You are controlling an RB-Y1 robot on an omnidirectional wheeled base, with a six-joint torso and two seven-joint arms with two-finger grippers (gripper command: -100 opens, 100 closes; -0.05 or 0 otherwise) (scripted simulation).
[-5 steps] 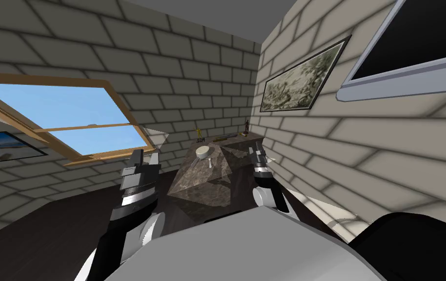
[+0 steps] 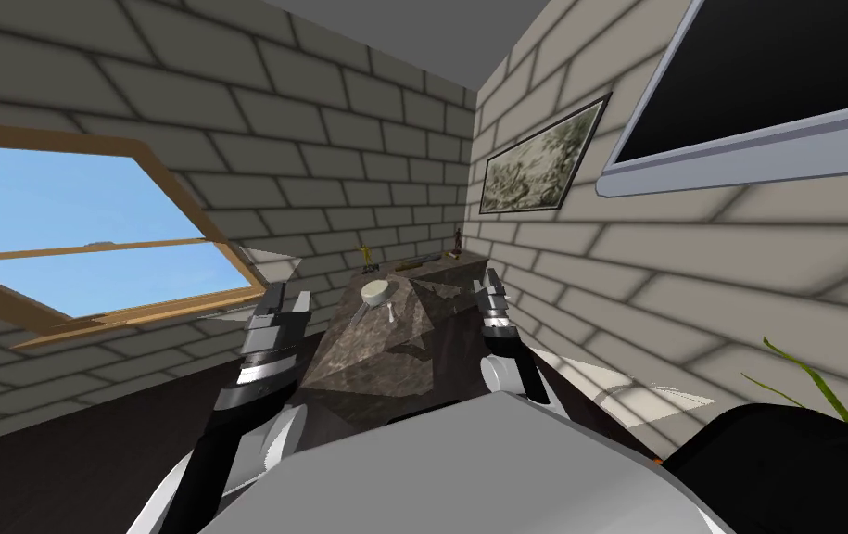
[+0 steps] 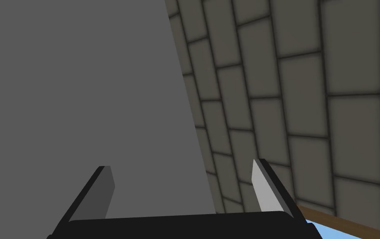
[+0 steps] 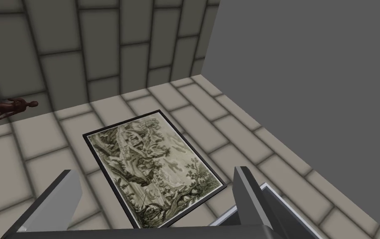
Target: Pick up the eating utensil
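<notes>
Left gripper [image 2: 288, 297] and right gripper [image 2: 491, 280] flank the counter [image 2: 385, 362], jaws spread. What looks like a spoon [image 2: 392, 311] lies beside a bowl [image 2: 376, 292].

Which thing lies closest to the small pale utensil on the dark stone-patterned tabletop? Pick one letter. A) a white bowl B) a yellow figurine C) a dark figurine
A: in the head view the white bowl sits close beside the utensil on the tabletop, nearer than anything else there.
</notes>
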